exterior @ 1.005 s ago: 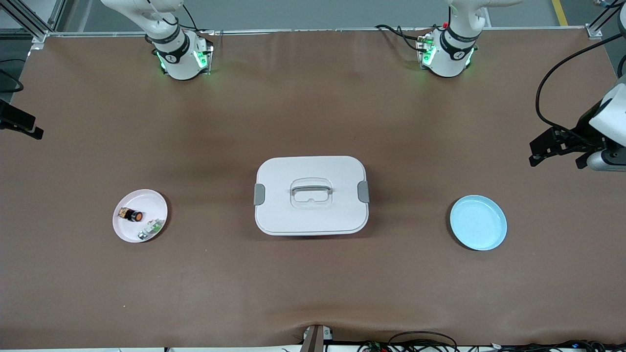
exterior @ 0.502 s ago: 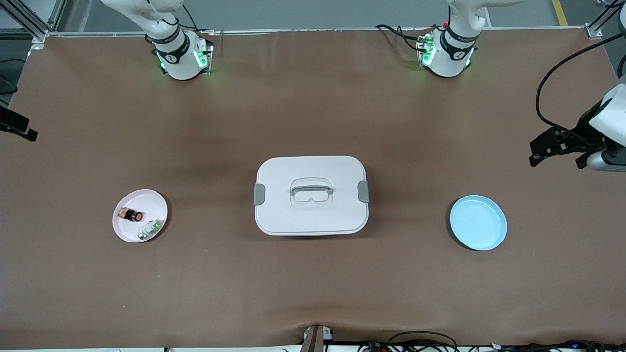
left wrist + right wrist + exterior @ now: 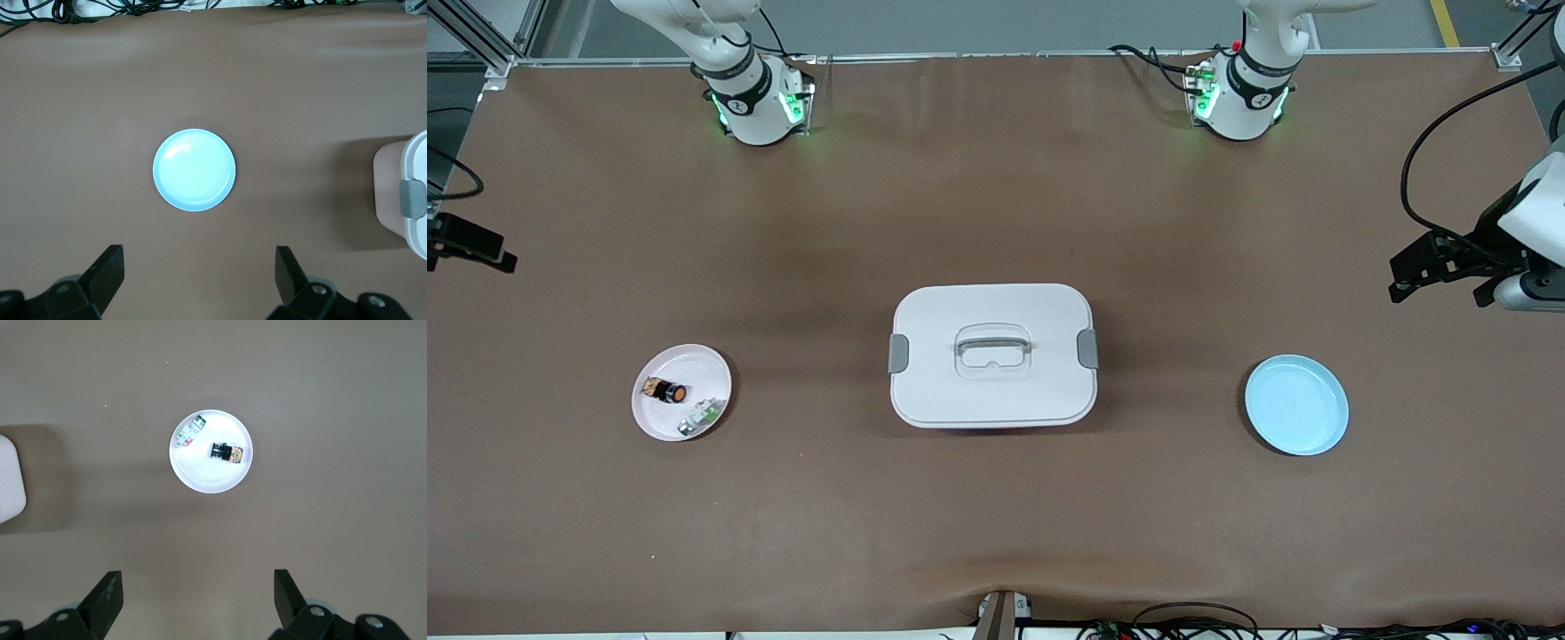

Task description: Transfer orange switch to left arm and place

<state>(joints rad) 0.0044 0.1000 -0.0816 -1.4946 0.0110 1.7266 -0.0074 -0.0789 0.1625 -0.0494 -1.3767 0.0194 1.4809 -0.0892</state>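
Tabletop (image 3: 996, 196): brown matte cover, slight wrinkle at the edge nearest the front cam. Aluminium frame rail (image 3: 1014, 55) runs along the edge at the robot bases; grey floor (image 3: 996, 25) above it w/ a yellow line (image 3: 1445, 22). Black cables (image 3: 1192, 622) bunched along the near edge. Lighting even, soft shadows.

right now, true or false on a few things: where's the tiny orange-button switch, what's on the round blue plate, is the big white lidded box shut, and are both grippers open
1. The tiny black switch with the orange button lies on the round pink plate. True.
2. The round blue plate holds a green-and-white component. False: nothing is on it; that component shares the pink plate.
3. The large white plastic box has its lid on. True.
4. The right gripper grips the switch. False: it is open above the pink plate.
5. The left gripper is open above the blue plate. True.
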